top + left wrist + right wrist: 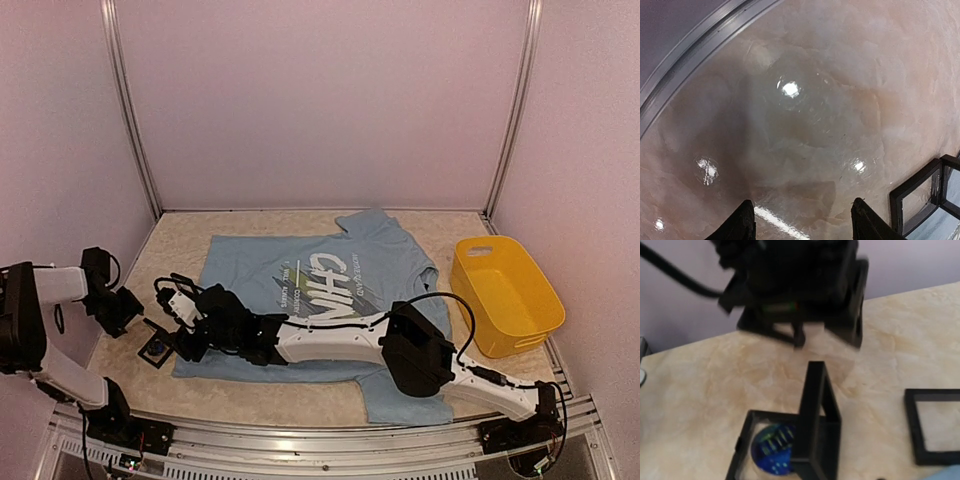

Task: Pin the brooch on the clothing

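resting in case [772,414], brooch [772,450] sharpest from right wrist, left jaws spread, right jaws unclear

Top view: bright, even, soft light from above, with a pinkish cast on the walls [320,100]. Weak shadow under the right arm [330,338] on the shirt [260,270]. Posts [130,110] lean outward toward the picture edges. Sharp enough.

Left wrist view: dimmer, hazy. Four white glare spots and a bright streak on the glossy table [865,75]. A broad grey shadow runs toward the table's edge rail [690,55]. Left gripper [802,205] shows as black silhouettes only.

Right wrist view: soft all over. Left gripper at the top is smeared, the black case [817,420] has fuzzy edges, and the badge [772,447] is blurred with unreadable print.
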Action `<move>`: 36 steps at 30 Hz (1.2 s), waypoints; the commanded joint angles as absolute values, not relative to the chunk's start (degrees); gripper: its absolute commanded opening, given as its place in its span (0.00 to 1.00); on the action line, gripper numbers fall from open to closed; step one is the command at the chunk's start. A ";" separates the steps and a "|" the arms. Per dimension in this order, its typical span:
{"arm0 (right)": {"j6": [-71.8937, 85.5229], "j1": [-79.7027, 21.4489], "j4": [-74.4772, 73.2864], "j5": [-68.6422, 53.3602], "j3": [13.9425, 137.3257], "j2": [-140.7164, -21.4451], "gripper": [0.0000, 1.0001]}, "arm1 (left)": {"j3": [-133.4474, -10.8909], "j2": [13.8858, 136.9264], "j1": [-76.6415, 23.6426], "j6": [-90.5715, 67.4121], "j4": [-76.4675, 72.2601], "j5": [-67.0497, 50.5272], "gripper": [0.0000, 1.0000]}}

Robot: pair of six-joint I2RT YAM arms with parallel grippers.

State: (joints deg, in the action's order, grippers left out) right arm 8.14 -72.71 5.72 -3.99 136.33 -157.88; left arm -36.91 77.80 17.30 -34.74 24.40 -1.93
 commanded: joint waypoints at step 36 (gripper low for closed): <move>-1.93 -74.66 25.73 -1.51 149.15 -174.48 0.24 | -26.45 70.32 11.45 -46.21 21.59 -7.70 0.61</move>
State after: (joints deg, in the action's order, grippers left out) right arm -1.10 -73.95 23.94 -0.47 147.50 -173.16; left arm -27.99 70.81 11.86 -44.80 18.39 -7.55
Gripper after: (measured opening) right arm 0.265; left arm 0.614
